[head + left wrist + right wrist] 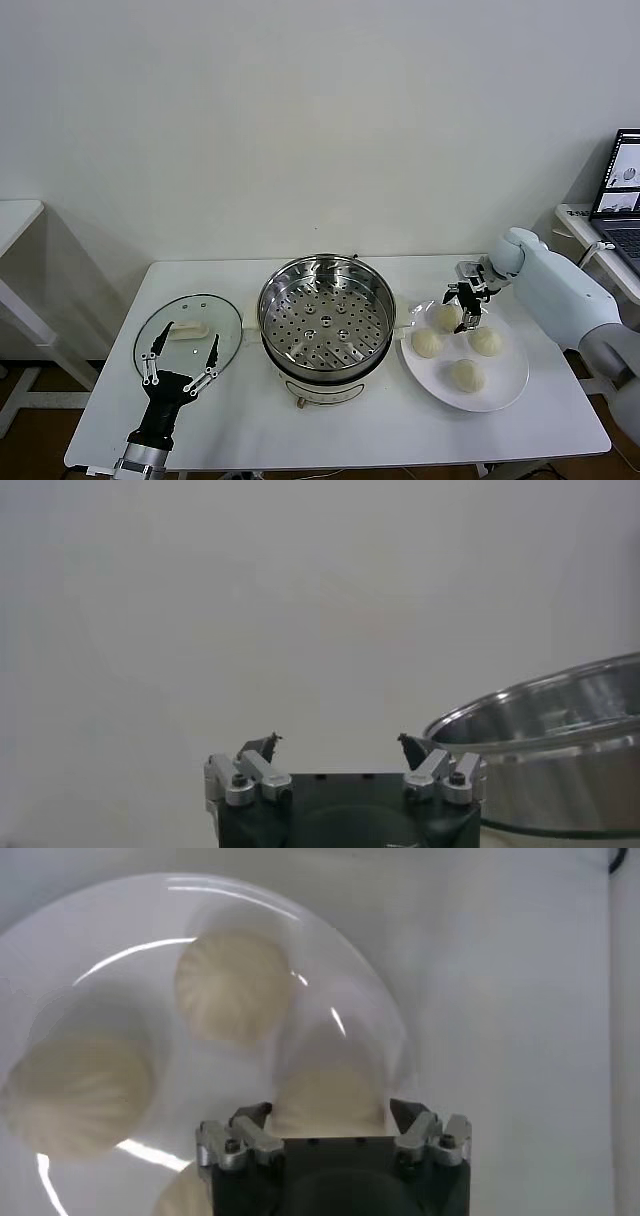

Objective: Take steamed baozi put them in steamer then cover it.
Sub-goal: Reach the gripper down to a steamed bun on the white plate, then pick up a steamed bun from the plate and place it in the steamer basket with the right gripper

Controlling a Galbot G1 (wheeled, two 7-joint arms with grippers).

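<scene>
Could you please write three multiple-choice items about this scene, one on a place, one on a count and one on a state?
1. Where does the glass lid lie?
A. On the table, on the steamer's left
B. On the steamer
C. On the plate

2. How many baozi sit on the white plate?
A. Two
B. Four
C. Six

3. What is inside the steamer?
A. One baozi
B. Water to the brim
C. Only its bare perforated tray

Answers: 1 A, the lid rests flat beside the pot, by the left gripper. 2 B, four buns show, the right gripper over one. 3 C, the tray's holes are all uncovered.
</scene>
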